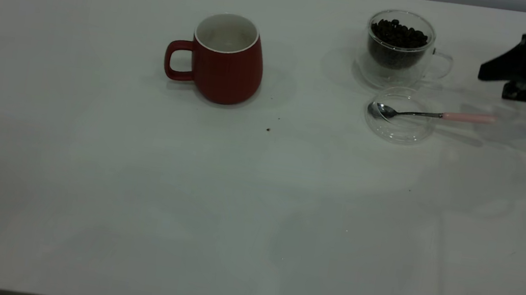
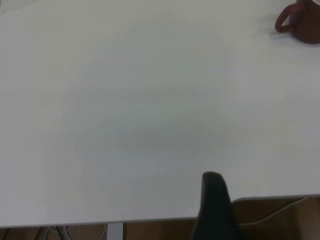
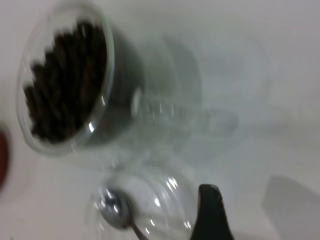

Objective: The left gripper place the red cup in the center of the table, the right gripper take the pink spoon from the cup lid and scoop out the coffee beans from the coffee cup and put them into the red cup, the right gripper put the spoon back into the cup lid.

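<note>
The red cup [image 1: 226, 62] stands upright on the white table [image 1: 133, 191], handle toward the left, white inside with nothing in it. The clear coffee cup [image 1: 399, 48] holds the coffee beans [image 1: 399, 34]. In front of it lies the cup lid [image 1: 401, 116], with the pink spoon [image 1: 432, 114] resting bowl-down in it and its pink handle sticking out to the right. My right gripper [image 1: 491, 84] hovers open beside the coffee cup's handle, just above the spoon's handle end. My left gripper [image 2: 245, 200] sits open back at the table's edge, far from the red cup [image 2: 302, 22].
A few dark specks [image 1: 268, 129] lie on the table in front of the red cup. In the right wrist view, one dark finger [image 3: 210, 210] stands over the lid [image 3: 150, 200], with the coffee cup [image 3: 70, 85] beyond.
</note>
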